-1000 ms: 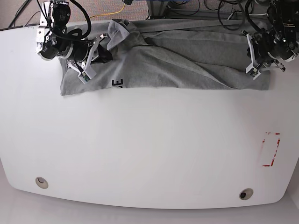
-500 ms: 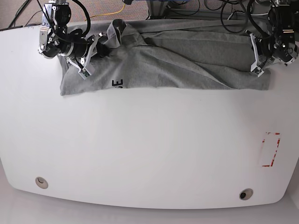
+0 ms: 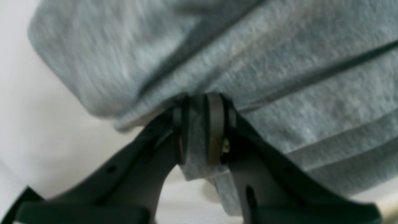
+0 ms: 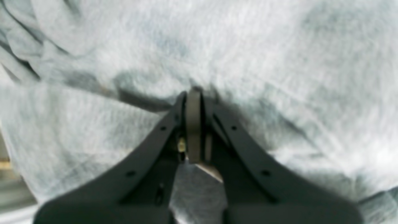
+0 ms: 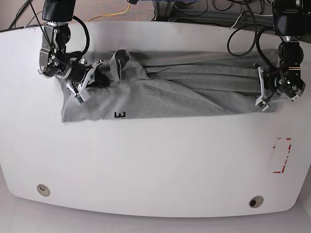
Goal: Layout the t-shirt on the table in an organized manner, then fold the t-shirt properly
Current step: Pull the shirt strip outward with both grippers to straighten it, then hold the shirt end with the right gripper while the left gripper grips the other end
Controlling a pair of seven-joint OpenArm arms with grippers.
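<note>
Both grippers, left (image 5: 263,99) and right (image 5: 82,85), pinch the grey t-shirt (image 5: 170,92) edges, probably to spread it flat on the table (image 5: 155,160).

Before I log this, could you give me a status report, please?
Both end effectors, left and right, clamped on t-shirt. Shirt bunched, unfolded. Nothing obstructing.

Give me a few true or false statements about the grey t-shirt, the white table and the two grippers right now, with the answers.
1. Both grippers are shut on the heather-grey cotton t-shirt. True: the left gripper and the right gripper each pinch fabric.
2. The shirt lies flat and smooth. False: it is bunched in long folds.
3. Dark lettering shows near the shirt's front edge. True.
4. The shirt covers the red tape rectangle outline. False: the outline lies apart, on bare glossy white table.
</note>
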